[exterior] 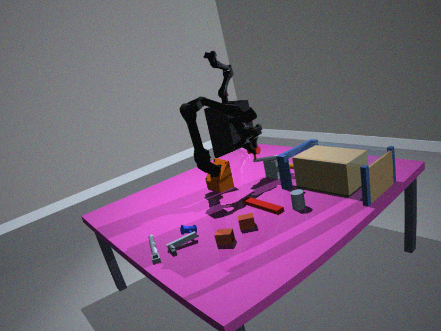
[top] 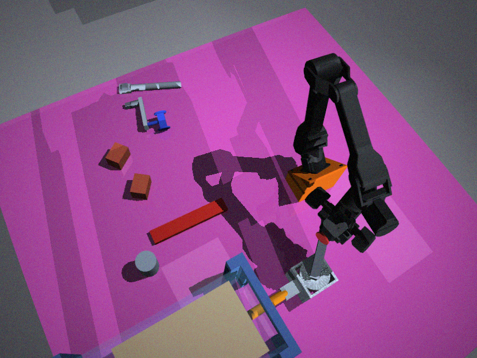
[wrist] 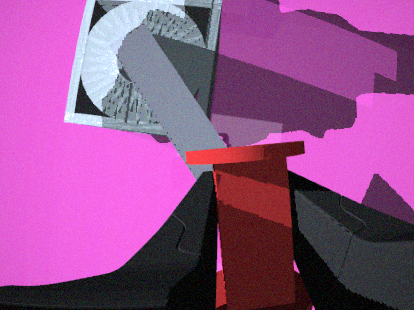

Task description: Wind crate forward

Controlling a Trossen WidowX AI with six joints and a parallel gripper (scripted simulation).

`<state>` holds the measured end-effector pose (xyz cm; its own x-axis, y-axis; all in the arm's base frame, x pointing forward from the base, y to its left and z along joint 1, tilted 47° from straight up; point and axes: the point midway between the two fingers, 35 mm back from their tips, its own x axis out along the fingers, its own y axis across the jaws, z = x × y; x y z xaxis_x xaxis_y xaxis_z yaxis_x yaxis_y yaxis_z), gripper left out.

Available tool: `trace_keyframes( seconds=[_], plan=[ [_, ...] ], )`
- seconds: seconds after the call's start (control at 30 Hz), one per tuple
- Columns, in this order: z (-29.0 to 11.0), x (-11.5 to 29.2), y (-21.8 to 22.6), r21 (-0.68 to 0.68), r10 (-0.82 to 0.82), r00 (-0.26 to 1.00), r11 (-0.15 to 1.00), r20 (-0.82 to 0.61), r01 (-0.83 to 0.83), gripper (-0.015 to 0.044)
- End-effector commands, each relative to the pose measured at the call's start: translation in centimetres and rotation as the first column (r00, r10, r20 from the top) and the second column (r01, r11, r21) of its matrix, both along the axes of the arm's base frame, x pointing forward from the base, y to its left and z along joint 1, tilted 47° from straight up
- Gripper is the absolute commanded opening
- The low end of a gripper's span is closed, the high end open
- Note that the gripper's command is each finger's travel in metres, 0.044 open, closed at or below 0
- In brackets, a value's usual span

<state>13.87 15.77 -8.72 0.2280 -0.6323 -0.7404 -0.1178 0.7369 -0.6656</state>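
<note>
At the winch (top: 314,280) | tool (wrist: 252,230) clamped on red crank grip (wrist: 252,218) | crank arm (top: 318,260) points 12 o'clock | orange strap (top: 264,306) taut to crate (top: 191,330)

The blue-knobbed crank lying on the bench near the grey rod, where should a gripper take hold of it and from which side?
Grip the blue spool-shaped knob, coming straight down from above. The crank lies flat, so its thin grey arm hugs the bench, while the knob's waist sits between two flanges that would stop the fingers slipping off. Nothing crowds it; the grey rod lies apart.

Grey walls (exterior: 110,69), grey floor (exterior: 367,272), magenta table (exterior: 257,272)
</note>
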Motion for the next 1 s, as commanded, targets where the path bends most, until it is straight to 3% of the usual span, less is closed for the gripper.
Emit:
trace_keyframes(
  seconds=[0.0,0.97],
  plan=[
    [0.6,1.1,-1.3,-0.035,0.004,1.0,0.999,0.028,-0.003,0.0],
    [1.6,4.1,-3.1,-0.037,0.004,1.0,0.999,0.03,-0.003,0.0]
  ],
)
